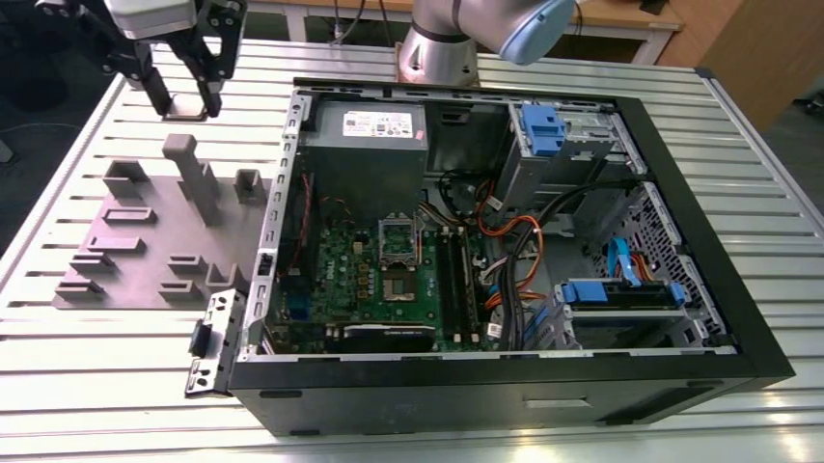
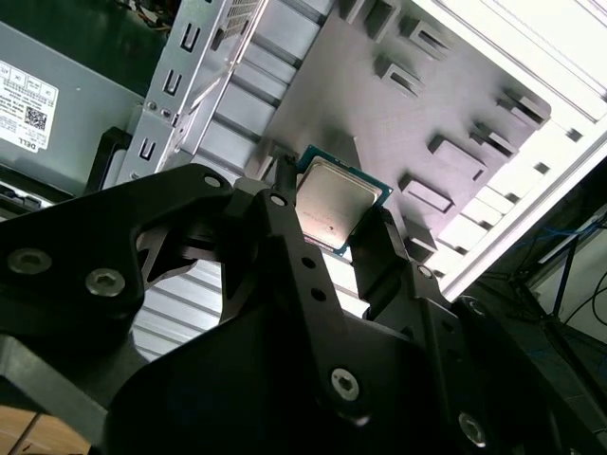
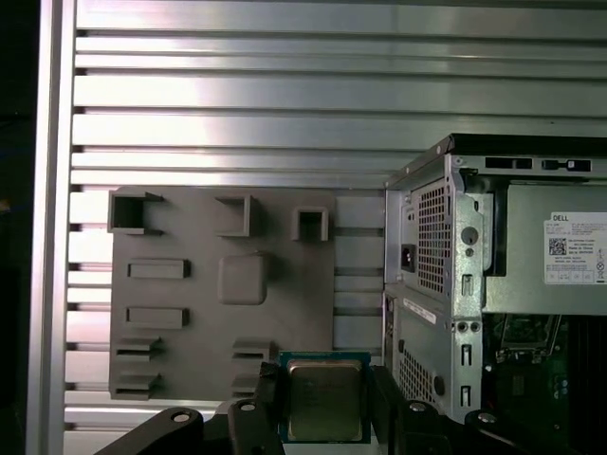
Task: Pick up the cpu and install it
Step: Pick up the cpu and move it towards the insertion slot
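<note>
Gripping the cpu (image 2: 337,204) by two opposite edges, the gripper (image 2: 334,210) hangs above the table (image 1: 77,367) near its far corner on the exterior view's left, close to an edge of the grey fixture plate (image 1: 142,241). We see the chip's silver top in both wrist views, its sides hidden behind the black fingers (image 2: 285,246). In the exterior view we barely make it out. The open computer case (image 1: 515,241) lies beside the plate.

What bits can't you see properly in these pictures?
- Underside of the cpu: faces away in both wrist views.
- Two cpu edges: covered by the pincer gripping it.
- Socket: exterior view, too small to tell if it's empty.
- Arm: cut off by the exterior view's top edge.
</note>
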Tool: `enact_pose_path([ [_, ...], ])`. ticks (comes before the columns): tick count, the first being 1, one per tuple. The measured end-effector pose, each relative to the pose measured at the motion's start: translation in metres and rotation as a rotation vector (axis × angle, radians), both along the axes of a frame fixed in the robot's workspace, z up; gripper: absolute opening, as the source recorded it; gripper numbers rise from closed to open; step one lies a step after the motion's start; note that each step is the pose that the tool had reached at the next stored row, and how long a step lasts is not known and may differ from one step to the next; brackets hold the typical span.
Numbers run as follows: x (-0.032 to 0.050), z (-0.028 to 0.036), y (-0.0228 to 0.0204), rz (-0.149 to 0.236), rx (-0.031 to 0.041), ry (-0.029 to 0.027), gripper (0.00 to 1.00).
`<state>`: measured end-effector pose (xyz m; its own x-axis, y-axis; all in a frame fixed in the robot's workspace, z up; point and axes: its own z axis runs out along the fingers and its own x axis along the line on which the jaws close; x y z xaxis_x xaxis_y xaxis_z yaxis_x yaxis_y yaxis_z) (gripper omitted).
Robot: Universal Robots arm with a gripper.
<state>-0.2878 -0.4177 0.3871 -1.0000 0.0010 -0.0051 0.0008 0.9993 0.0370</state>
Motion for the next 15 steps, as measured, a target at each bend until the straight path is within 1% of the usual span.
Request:
enact_pose_path([
  [15,0.0058,0.0000,-0.0003,0.000,0.0000,0.0001,0.47],
])
